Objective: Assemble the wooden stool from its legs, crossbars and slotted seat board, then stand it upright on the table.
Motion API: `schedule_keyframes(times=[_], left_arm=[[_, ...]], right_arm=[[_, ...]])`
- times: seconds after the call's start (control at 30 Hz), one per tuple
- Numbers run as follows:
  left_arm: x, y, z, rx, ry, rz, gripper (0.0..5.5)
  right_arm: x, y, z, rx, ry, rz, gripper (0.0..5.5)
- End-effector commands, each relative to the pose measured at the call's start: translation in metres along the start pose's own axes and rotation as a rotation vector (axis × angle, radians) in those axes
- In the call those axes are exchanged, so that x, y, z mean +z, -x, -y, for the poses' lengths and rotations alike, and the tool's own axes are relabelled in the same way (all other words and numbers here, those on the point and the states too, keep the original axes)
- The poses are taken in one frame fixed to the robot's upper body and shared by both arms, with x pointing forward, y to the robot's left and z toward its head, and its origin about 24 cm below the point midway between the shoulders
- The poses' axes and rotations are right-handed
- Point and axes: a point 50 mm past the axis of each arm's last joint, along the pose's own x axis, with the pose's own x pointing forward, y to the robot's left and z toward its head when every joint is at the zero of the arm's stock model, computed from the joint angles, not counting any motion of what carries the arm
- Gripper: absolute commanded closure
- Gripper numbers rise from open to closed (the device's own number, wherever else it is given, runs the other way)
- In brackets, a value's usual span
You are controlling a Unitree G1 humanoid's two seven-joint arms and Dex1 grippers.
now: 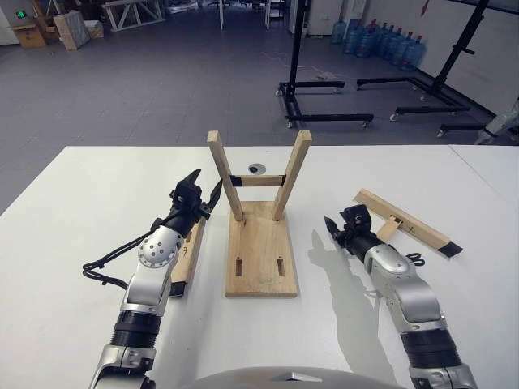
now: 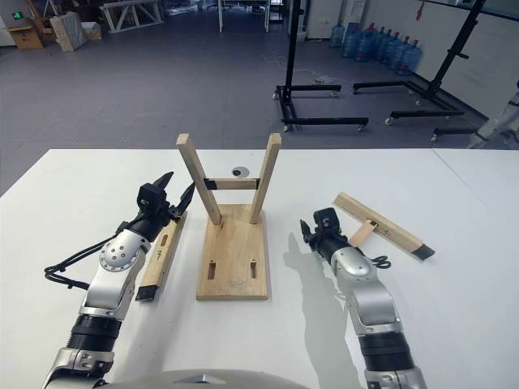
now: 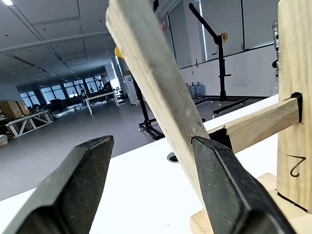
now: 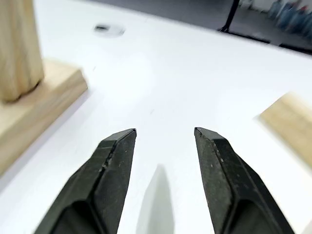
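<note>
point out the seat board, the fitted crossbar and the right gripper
seat board (image 1: 261, 245): left eye view, bare middle
crossbar (image 1: 261, 181): left eye view, its middle
right gripper (image 4: 165, 130): right wrist view, between fingertips

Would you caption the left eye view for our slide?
Left gripper and right gripper, both open, flank the pale wooden seat board holding two legs.

Bright, even overhead light; soft, faint shadows.

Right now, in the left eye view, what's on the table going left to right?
left pincer → seat board with upright legs slotted in → right pincer → loose leg with crossbar
</note>
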Motion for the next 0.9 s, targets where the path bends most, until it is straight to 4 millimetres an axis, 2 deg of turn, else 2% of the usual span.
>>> schedule_keyframes(times=[0.03,0.13,0.23,0.37,0.43,0.57,0.67,0.8,0.9], left_arm=[[0.003,0.0,-0.003,0.01,0.003,0.012,2.61],[0.002,0.0,-0.004,0.011,0.001,0.009,2.61],[0.002,0.0,-0.003,0.012,0.0,0.011,2.61],[0.002,0.0,-0.002,0.013,0.004,0.012,2.61],[0.001,-0.002,0.0,0.006,0.009,0.012,2.61],[0.0,-0.001,0.004,-0.006,0.023,0.012,2.61],[-0.001,0.001,0.005,-0.008,0.026,0.007,2.61],[-0.002,0.002,0.006,0.001,0.029,0.006,2.61],[-0.002,0.001,0.007,0.002,0.033,0.007,2.61]], right_arm=[[0.026,0.001,-0.011,0.041,-0.025,0.138,3.32],[0.043,0.002,-0.008,0.064,-0.047,0.241,3.32],[0.065,0.001,0.031,0.009,-0.121,0.333,3.32],[0.088,-0.002,0.102,-0.063,-0.083,0.358,3.32],[0.084,-0.001,0.138,-0.109,-0.051,0.282,3.0],[0.059,0.02,0.176,0.035,-0.041,0.115,2.28],[0.053,0.039,0.196,0.101,-0.051,0.039,1.77],[0.06,0.061,0.222,0.109,-0.013,-0.066,1.71],[0.047,0.068,0.227,0.142,0.086,-0.242,1.71]])
